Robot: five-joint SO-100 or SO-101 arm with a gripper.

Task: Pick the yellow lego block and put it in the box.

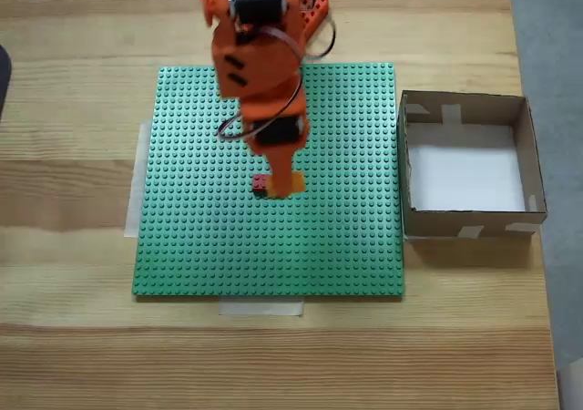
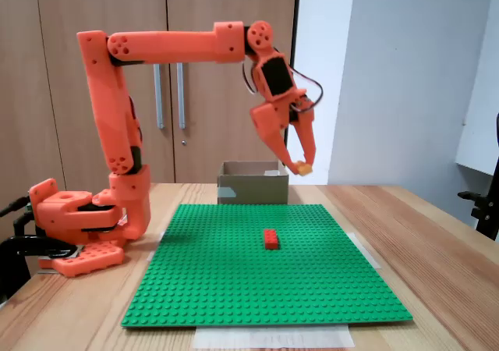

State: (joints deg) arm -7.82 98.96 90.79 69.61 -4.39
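1. Fixed view from the side: the orange arm (image 2: 156, 47) reaches out from its base on the left, and its pincer (image 2: 300, 167) hangs high in the air above the green studded plate (image 2: 234, 288).
2. The pincer is clenched on the yellow lego block (image 2: 306, 168), which sits between the fingertips, well clear of the plate.
3. The red brick (image 2: 270, 239) lies flat on the plate near its middle, below the pincer and to its left in this view, and nothing touches it.
4. The box (image 2: 253, 187), brown cardboard, stands on the desk (image 2: 437, 249) just past the far edge of the plate, behind the raised pincer.
5. Seen from above in a fixed view, the arm (image 1: 260, 55) reaches down from the top edge over the plate (image 1: 200, 237), and the pincer (image 1: 284, 184) with the yellow lego block (image 1: 293, 184) is over the plate's middle.
6. The red brick (image 1: 260, 186) peeks out just left of the pincer tip in that view, partly covered by it.
7. The box (image 1: 533, 169) sits on the desk (image 1: 73, 109) right against the plate's right edge, open at the top, with a white bottom and pale tape patches on its walls.
8. Strips of pale tape (image 1: 260, 308) hold the plate to the desk at its near and left edges.
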